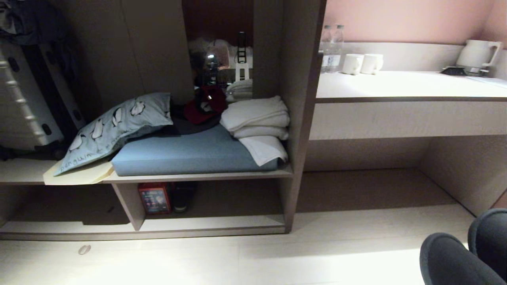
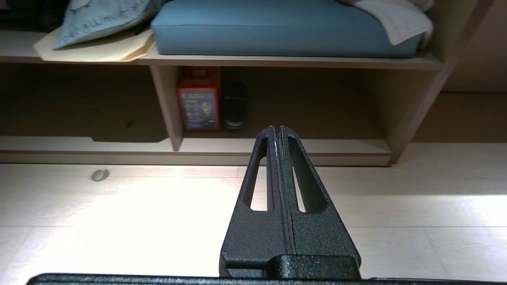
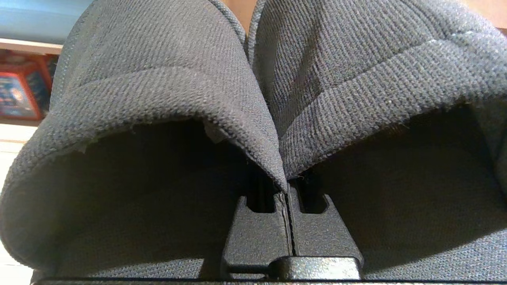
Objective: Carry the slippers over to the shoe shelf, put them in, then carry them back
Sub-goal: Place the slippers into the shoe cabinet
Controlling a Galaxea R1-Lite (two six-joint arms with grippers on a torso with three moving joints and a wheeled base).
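While the right gripper pinches the 2 slippers by their touching inner edges, jaws clamped tight, they hang at head view's lower right, off the shoe shelf. Left gripper: jaws closed, empty, above floor.

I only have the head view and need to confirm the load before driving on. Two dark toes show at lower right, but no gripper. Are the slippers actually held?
Observer: Yes. In the right wrist view the right gripper is shut on the slippers, pinching both inner collar edges together.
Operator: And the left arm?
Observer: The left gripper is shut and empty, above the floor and facing the shoe shelf.
Operator: What's the dark thing beside the red box in there?
Observer: In the left wrist view it is a black shoe, toe outward, right of the red box.
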